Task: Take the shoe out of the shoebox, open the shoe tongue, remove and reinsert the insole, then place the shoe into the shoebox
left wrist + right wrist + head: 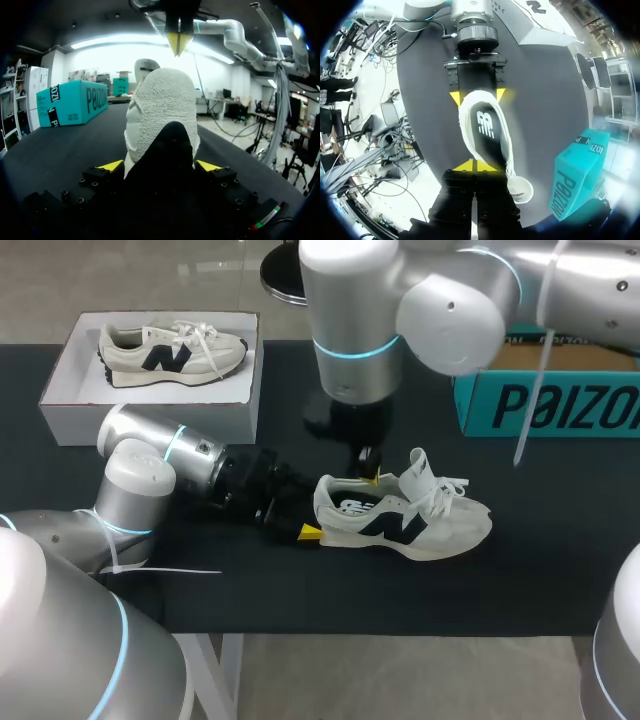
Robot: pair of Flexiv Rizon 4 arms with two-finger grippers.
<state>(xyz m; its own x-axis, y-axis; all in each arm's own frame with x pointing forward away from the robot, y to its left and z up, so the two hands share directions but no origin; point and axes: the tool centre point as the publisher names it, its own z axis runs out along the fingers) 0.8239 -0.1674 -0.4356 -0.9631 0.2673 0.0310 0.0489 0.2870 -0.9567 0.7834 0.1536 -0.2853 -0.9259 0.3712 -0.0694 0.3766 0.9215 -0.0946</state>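
The shoe (405,520) lies on its sole right of centre on the black table (250,580), toe toward the right edge, tongue pulled up. My left gripper (159,166) comes in low from the left, its fingers clamped on either side of the heel. My right gripper (476,165) hangs over the shoe's opening, its tips pressed together. At upper left a white shoebox (150,410) holds a second shoe (170,352); a teal box (560,405) sits at upper right.
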